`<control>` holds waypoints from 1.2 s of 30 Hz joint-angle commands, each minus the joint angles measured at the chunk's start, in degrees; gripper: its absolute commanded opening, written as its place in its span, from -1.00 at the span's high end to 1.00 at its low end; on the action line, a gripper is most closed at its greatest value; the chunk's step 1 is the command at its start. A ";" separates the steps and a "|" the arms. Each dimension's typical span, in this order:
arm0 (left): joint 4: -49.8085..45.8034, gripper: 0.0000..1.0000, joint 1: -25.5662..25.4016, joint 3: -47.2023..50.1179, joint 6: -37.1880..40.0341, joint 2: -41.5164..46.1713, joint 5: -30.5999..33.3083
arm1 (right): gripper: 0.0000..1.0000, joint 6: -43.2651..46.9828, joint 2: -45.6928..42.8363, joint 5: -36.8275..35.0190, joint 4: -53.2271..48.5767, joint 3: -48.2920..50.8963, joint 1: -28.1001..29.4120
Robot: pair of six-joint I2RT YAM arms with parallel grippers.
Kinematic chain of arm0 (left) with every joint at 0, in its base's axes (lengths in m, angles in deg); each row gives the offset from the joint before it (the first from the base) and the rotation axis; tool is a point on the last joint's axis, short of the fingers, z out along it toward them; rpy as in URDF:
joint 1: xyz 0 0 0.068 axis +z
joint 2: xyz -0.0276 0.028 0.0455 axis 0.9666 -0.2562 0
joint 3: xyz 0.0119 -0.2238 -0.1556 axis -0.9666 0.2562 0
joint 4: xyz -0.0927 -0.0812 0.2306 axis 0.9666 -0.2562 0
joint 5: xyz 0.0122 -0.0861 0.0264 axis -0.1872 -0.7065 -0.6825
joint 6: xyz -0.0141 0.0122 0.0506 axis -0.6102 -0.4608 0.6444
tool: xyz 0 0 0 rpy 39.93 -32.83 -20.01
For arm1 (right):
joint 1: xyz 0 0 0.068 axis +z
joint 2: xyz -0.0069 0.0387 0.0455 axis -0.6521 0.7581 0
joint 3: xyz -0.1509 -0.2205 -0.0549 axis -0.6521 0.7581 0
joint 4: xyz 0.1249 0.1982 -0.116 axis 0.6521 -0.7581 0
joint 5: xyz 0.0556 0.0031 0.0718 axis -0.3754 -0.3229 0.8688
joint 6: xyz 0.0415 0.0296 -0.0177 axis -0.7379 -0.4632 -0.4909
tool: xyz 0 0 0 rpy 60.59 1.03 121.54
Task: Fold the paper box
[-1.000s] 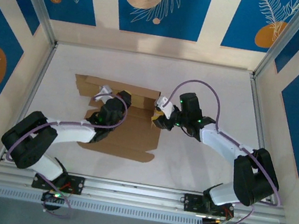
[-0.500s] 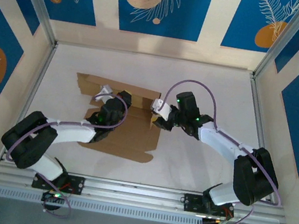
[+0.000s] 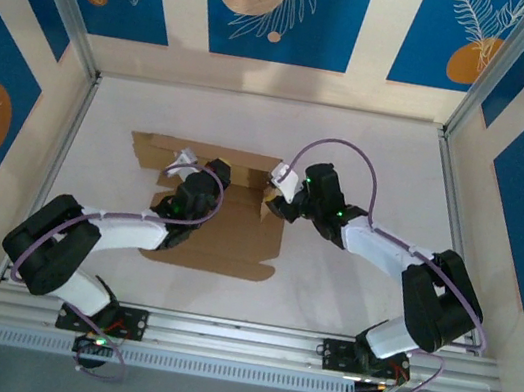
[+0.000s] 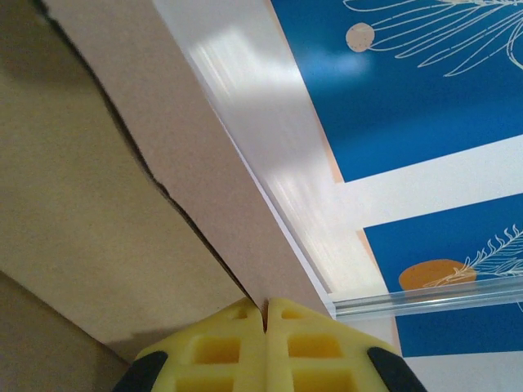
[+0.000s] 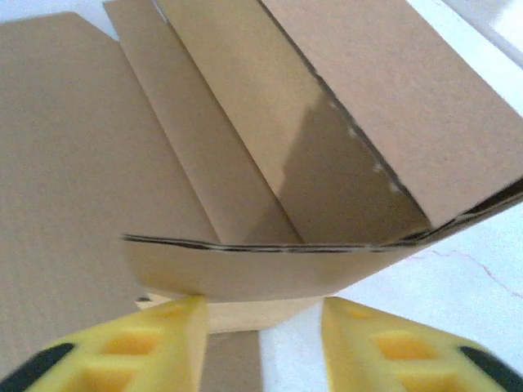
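The left claw (image 4: pixel 265 331) is sitting with its yellow fingers pressed together, seemingly pinching the thin edge of a raised flap (image 4: pixel 172 122) of the paper box (image 3: pixel 229 236). The right claw (image 5: pixel 261 343) is standing with its fingers apart, a bent side flap (image 5: pixel 245 273) curving just ahead of the gap. The box is lying mostly flat on the bench (image 3: pixel 381 156), left of centre, between the two arms. The kraft board is looking light and stiff yet easily creased, so flap edges near the score lines are probably offering the best hold. The patterned walls (image 3: pixel 275 5) are standing well apart from the box. The likeliest obstruction is the arms crowding each other.
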State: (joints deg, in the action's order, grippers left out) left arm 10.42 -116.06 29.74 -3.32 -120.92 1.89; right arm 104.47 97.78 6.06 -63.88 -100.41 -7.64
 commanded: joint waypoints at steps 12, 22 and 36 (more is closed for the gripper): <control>-1.39 1.00 -0.42 0.20 2.39 0.00 -1.93 | -0.37 -5.93 4.68 -7.77 7.31 -1.65 -0.25; -1.51 1.00 -0.48 0.50 2.39 0.09 -2.31 | -0.18 -7.14 8.66 -3.98 7.52 -5.96 -2.20; -2.50 1.00 -0.32 0.47 1.45 -0.39 -4.64 | -0.47 3.34 15.80 -0.02 7.82 -14.08 -4.06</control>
State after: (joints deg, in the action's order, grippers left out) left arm 10.31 -116.00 29.74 -2.80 -120.92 1.15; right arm 104.42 112.23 2.76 -57.56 -111.69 -11.16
